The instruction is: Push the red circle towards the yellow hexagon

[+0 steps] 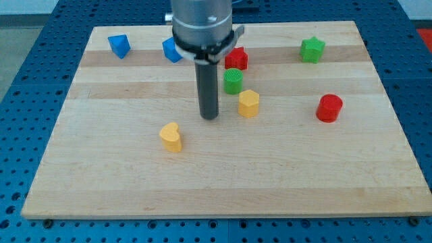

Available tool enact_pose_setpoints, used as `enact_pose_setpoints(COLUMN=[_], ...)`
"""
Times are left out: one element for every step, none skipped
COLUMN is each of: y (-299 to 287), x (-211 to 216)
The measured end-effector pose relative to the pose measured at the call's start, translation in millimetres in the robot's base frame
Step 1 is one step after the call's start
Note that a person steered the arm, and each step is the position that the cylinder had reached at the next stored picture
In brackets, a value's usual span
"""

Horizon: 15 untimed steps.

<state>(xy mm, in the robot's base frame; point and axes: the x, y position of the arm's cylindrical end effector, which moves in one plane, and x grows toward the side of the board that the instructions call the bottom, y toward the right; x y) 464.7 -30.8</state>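
Wooden board [223,169] of pale planks fills most of the view, lying on a blue perforated table [20,135]. The arm comes down from the view's top as a grey cylinder [200,23] ending in a dark rod, and it carries no jaws at all, so nothing is open, closed or gripped. The robot's "my tip" [210,117] rests on the board near its centre, just to the view's left of the yellow hexagon [248,103] and apart from it. The red circle [329,108] stands well to the view's right of the hexagon, at about the same height in the view, with bare wood between them; the tip is far from it, on the hexagon's other side. A green cylinder [233,81] sits just above the hexagon, close to it, and a red star-like block [237,59] lies just above that, beside the rod. A green star [312,49] is near the view's top right. A blue block [119,45] sits at the top left, and a second blue block [171,50] is partly hidden behind the arm. A yellow heart [171,137] lies below and to the left of the tip, well apart from it
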Motion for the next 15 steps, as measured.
enact_pose_setpoints(y=[16.5, 45.9, 75.6, 129.6, 187.4, 207.7, 208.0, 233.7, 266.1, 255.9, 215.5, 209.0, 211.4, 225.8, 264.9], x=[18.9, 17.6, 12.4, 13.8, 14.9, 13.6, 4.2, -0.7, -1.2, -7.6, -11.1, -24.3, -45.7, -61.5, -74.8])
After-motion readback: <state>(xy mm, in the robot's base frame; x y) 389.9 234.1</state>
